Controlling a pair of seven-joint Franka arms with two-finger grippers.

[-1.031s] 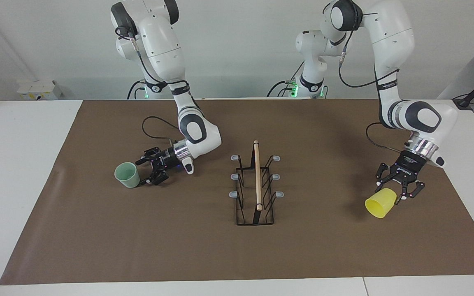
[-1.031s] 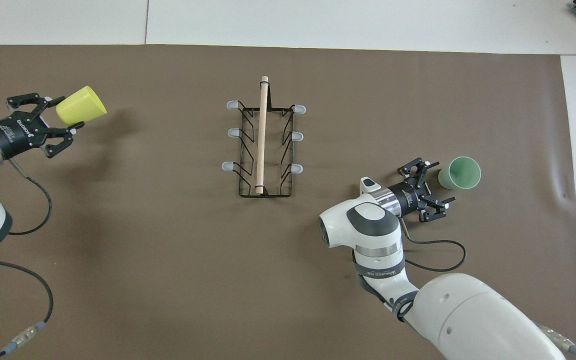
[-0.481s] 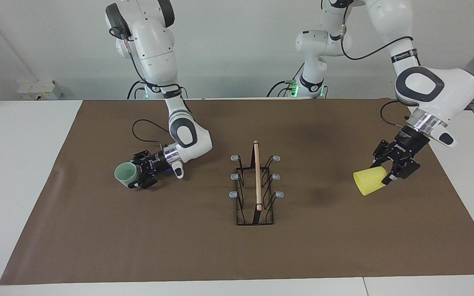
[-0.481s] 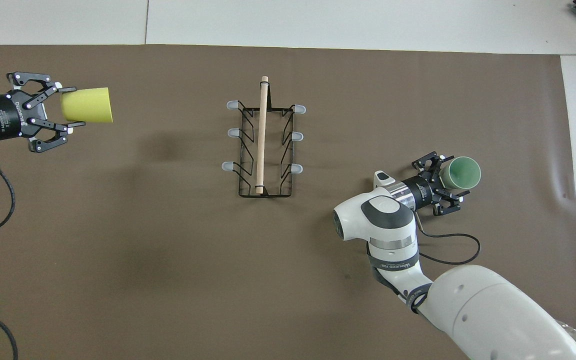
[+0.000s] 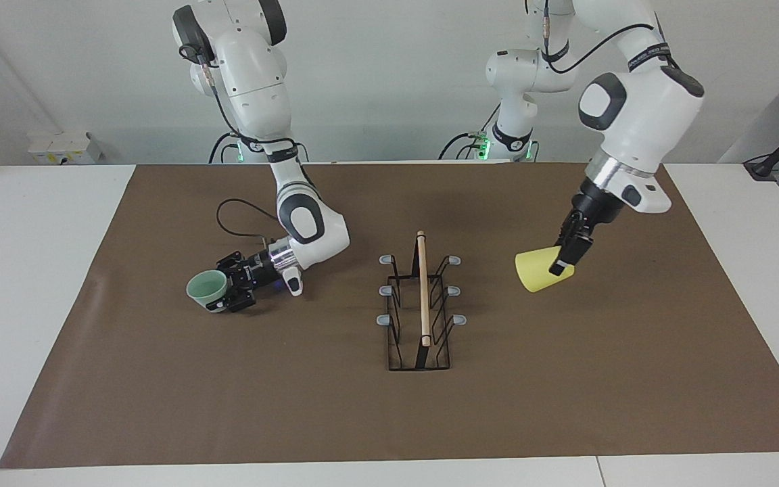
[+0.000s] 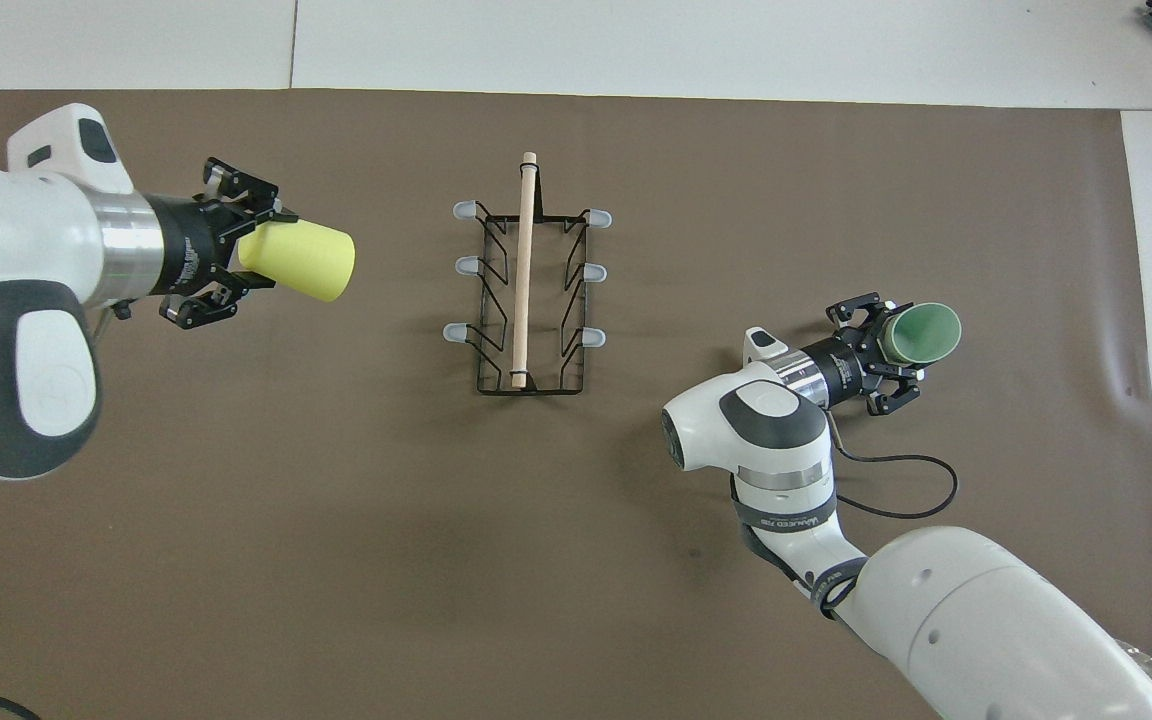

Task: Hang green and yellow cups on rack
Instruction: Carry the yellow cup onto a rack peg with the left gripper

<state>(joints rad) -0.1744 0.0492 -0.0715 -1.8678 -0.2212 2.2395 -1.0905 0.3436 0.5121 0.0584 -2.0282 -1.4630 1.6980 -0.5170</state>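
The black wire rack (image 5: 419, 308) with a wooden rod on top stands in the middle of the brown mat; it also shows in the overhead view (image 6: 526, 290). My left gripper (image 5: 560, 265) (image 6: 261, 252) is shut on the yellow cup (image 5: 538, 270) (image 6: 301, 262). It holds the cup on its side in the air, mouth toward the rack, over the mat between the rack and the left arm's end. My right gripper (image 5: 222, 294) (image 6: 894, 342) is low at the mat, shut on the tilted mint green cup (image 5: 204, 289) (image 6: 924, 335) toward the right arm's end.
The brown mat (image 5: 295, 406) covers most of the white table (image 5: 24, 270). A black cable (image 5: 244, 211) loops from the right wrist over the mat. The rack's grey-blue pegs (image 5: 454, 260) stick out toward both arms' ends.
My left arm has lifted and carried the yellow cup toward the rack, turning its mouth that way. My right gripper has closed on the green cup and tipped it.
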